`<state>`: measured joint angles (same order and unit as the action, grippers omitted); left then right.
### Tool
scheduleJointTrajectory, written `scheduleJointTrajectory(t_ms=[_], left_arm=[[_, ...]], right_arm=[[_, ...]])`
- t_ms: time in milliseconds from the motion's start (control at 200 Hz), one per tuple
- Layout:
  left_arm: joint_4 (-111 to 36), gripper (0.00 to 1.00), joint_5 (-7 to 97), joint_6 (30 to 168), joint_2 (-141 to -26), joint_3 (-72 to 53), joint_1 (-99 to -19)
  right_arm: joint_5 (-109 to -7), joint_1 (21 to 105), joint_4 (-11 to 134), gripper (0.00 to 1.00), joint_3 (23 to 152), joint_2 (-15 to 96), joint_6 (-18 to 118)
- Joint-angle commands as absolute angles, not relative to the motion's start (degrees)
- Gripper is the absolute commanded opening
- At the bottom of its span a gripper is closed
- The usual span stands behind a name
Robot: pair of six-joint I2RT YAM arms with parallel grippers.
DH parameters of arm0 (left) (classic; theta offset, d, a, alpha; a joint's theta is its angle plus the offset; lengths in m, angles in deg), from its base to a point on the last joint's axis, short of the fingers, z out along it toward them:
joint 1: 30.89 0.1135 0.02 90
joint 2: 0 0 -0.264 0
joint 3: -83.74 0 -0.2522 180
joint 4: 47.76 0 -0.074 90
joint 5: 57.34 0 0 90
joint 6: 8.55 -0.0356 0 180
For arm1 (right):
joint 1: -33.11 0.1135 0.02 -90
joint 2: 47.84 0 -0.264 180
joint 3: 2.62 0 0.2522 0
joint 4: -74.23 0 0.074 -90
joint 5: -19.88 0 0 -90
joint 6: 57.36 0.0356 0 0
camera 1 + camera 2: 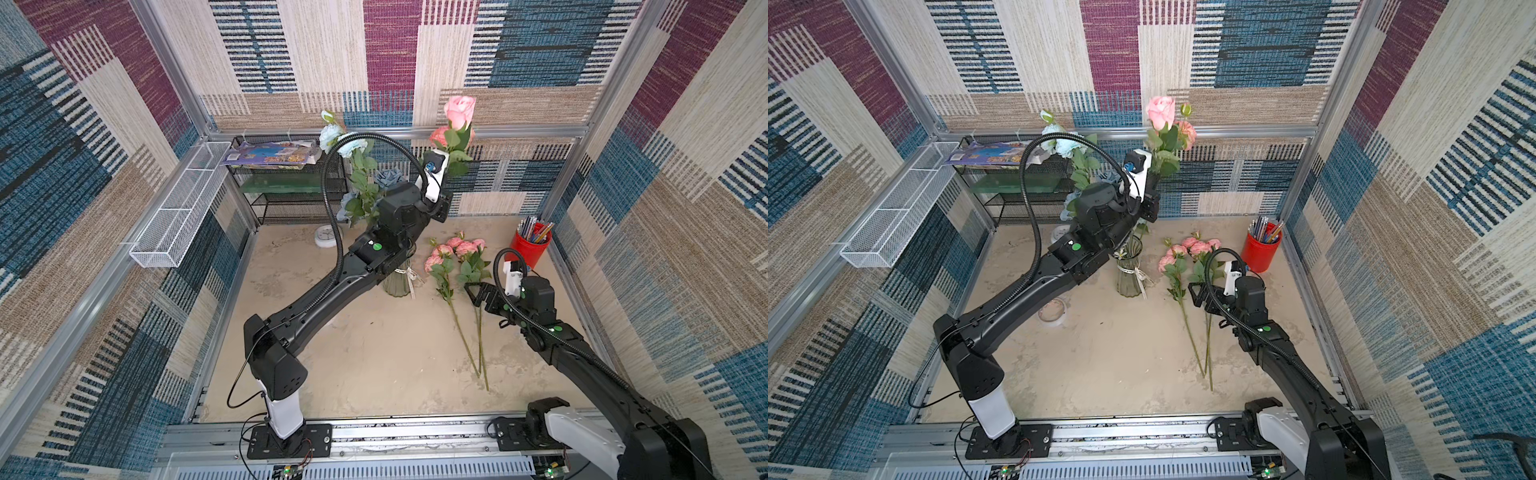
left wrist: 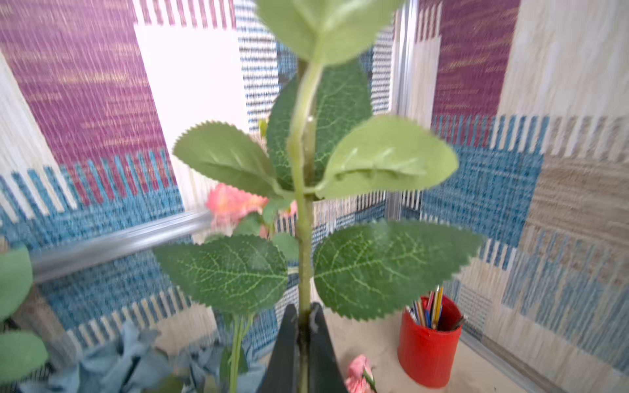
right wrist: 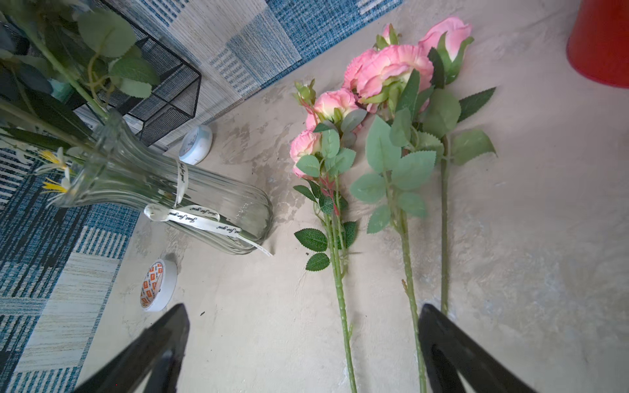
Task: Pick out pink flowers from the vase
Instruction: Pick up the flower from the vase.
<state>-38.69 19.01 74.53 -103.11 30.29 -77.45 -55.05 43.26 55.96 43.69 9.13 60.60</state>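
Note:
My left gripper (image 2: 304,316) is shut on the green stem (image 2: 303,245) of a pink rose (image 1: 460,111), held upright high above the vase (image 1: 397,282). A second peach-pink bloom (image 1: 1187,133) sits on another stem behind it. The left arm hides the stem's lower end. The ribbed clear glass vase (image 3: 163,190) stands mid-table with a ribbon round its neck. Three pink flowers (image 1: 455,249) lie flat on the table to its right, also seen in the right wrist view as pink flowers (image 3: 391,68). My right gripper (image 3: 303,316) hangs open just above their stems (image 3: 340,289), holding nothing.
Pale aqua blooms (image 1: 332,135) and a dusty-blue rose (image 1: 388,178) stand in the vase. A red pencil cup (image 1: 530,249) is at the back right. A black mesh shelf (image 1: 291,187), a white wire basket (image 1: 178,208), a small clock (image 3: 195,144) and a tape roll (image 3: 158,285) are on the left.

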Motion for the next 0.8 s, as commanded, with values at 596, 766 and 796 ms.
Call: scheduleJointTrajectory(t_ms=[596,766,796], left_arm=[[-9.8,0.01,79.13,83.22,-107.46,53.36,-72.94],[-11.11,0.0,89.4,89.12,-107.7,48.01,-72.75],[-12.97,0.0,91.07,90.85,-107.49,46.17,-72.77]], right_arm=[[-39.29,43.3,57.65,0.96,59.42,-16.49,57.38],[-38.67,43.48,57.16,0.94,60.43,-14.55,57.13],[-38.17,43.48,56.82,0.91,60.67,-13.49,57.92]])
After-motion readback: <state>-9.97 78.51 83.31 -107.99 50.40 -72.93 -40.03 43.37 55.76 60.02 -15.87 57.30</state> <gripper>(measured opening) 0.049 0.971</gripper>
